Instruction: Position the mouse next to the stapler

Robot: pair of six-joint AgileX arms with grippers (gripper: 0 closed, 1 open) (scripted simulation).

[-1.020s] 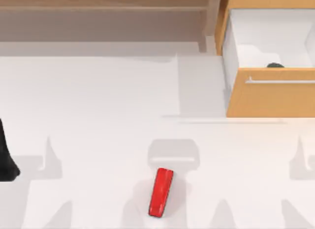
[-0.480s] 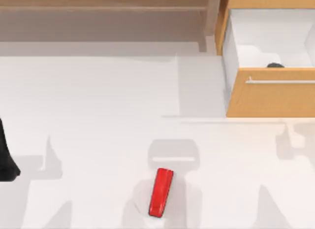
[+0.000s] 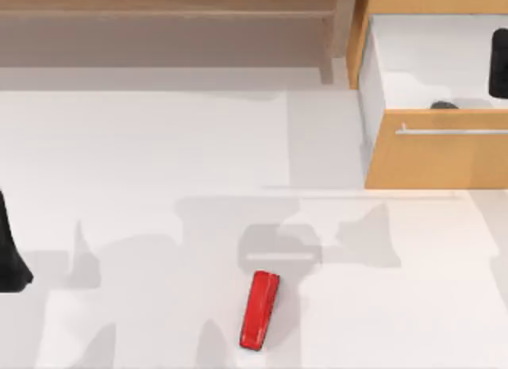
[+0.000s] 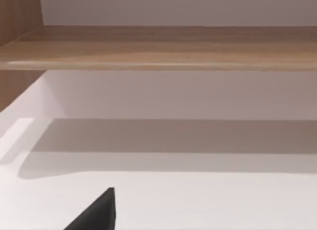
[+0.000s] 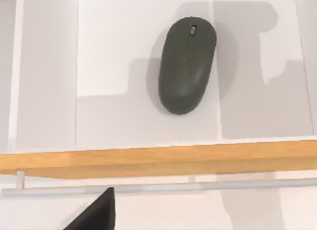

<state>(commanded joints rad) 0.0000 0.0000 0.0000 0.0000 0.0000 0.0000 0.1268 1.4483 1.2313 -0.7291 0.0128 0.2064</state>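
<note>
The red stapler (image 3: 259,310) lies on the white table near the front, a little left of centre, its length running roughly front to back. The dark grey mouse (image 5: 187,65) rests on the white floor of the open drawer (image 3: 435,159) at the back right. In the top view a sliver of the mouse (image 3: 444,105) shows above the drawer's wooden front. My right gripper (image 3: 498,63) hangs over the drawer at the right edge, above and apart from the mouse. A dark part of it (image 5: 96,215) shows in the right wrist view. My left gripper (image 3: 9,258) stays parked at the table's left edge.
The drawer's orange wooden front (image 5: 158,161) carries a metal handle bar (image 5: 148,190) and juts over the table's back right. A wooden shelf (image 3: 167,28) runs along the back. Open white table surface lies around the stapler.
My right arm has come into view over the open drawer at the back right, and its shadows on the table have shifted left. The stapler, mouse and left arm have not moved.
</note>
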